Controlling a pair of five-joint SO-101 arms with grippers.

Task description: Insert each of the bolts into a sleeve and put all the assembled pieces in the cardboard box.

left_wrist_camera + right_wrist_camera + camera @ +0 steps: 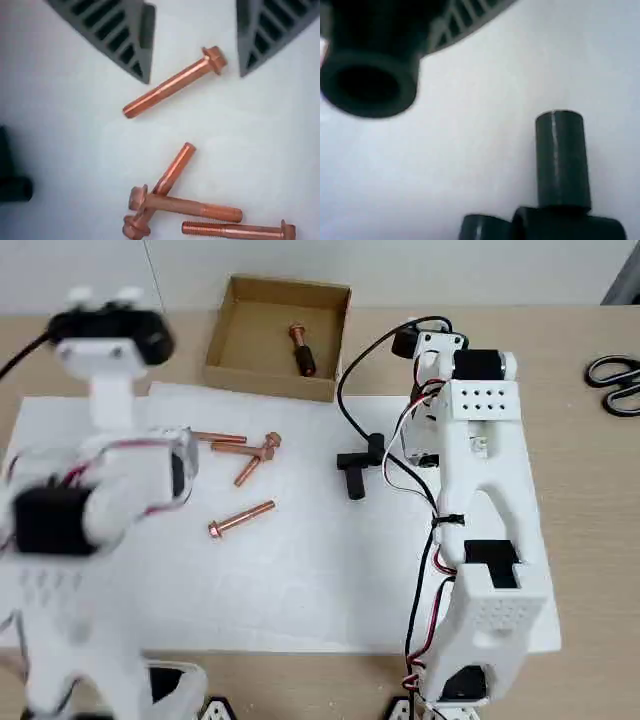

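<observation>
My left gripper (195, 52) hangs open above the white mat, its dark ribbed fingers (125, 35) on either side of one copper bolt (172, 85) (240, 518) without touching it. Three more bolts (185, 207) lie just beyond it (245, 448), two of them crossed. My right gripper (422, 452) is shut on a black sleeve (370, 75), held above the mat with its open end toward the camera. Other black sleeves (562, 160) (355, 465) lie clustered on the mat beside it. The cardboard box (225, 350) at the back holds one bolt in a sleeve (302, 350).
The white mat (320, 580) covers the middle of the wooden table. Black scissors (615, 385) lie at the far right edge. The right arm's cables (420, 540) trail along the mat's right side.
</observation>
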